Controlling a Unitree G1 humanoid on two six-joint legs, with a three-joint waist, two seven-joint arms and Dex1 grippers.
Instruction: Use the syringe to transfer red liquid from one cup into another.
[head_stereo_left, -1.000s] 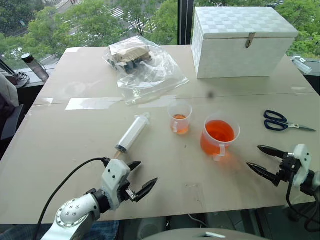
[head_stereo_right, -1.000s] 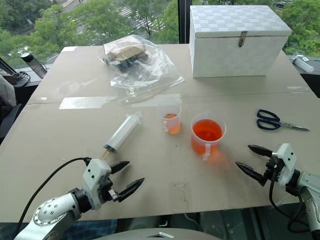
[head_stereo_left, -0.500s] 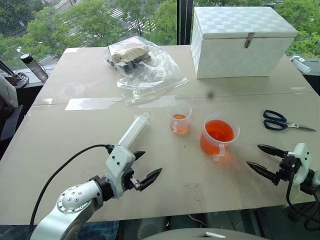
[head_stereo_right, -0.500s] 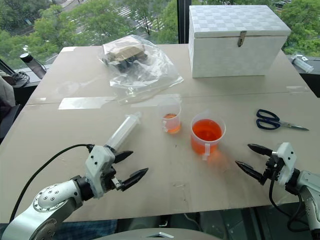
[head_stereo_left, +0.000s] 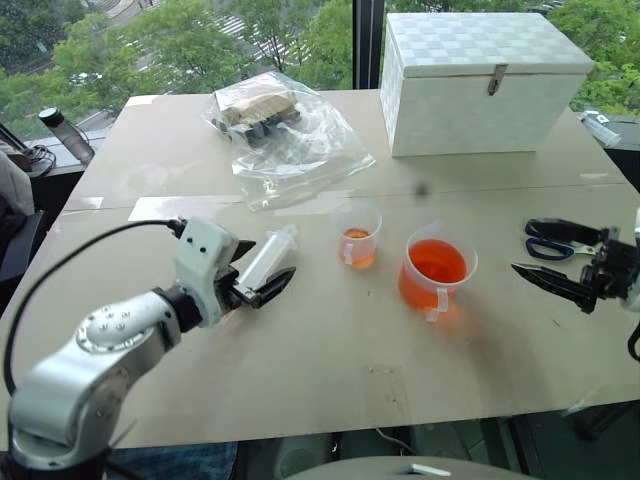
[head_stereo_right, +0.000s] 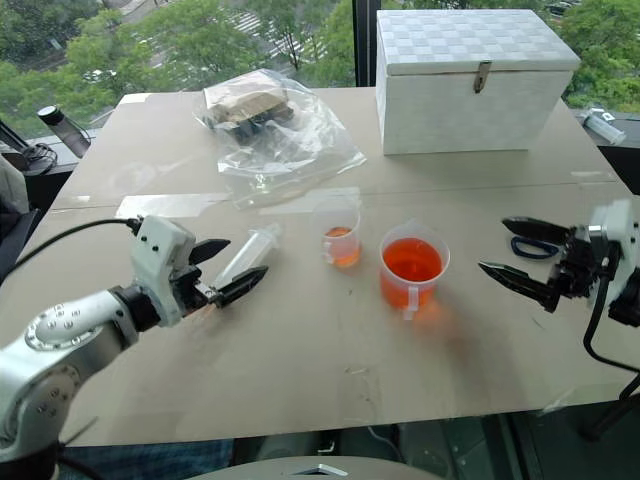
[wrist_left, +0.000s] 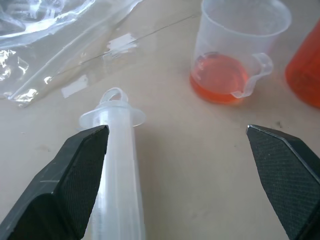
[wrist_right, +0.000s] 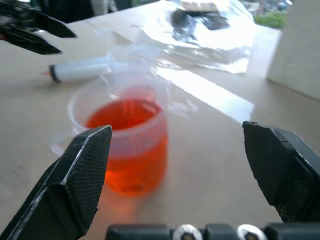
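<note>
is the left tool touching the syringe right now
No. In the left wrist view one finger of the open left tool overlaps the syringe barrel edge, but the tool is hovering above it.

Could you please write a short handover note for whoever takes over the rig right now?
Left end effector: open, empty, hovering at the syringe, which lies flat on the table; its barrel shows beside one finger in the left wrist view.
Right end effector: open, empty, to the right of the handled beaker, in front of the scissors.
The beaker holds the red liquid; the small cup, to its left, holds a thin orange layer.
Done: nothing picked up.
Left: grasp the syringe, draw from the beaker, empty into the small cup.
</note>
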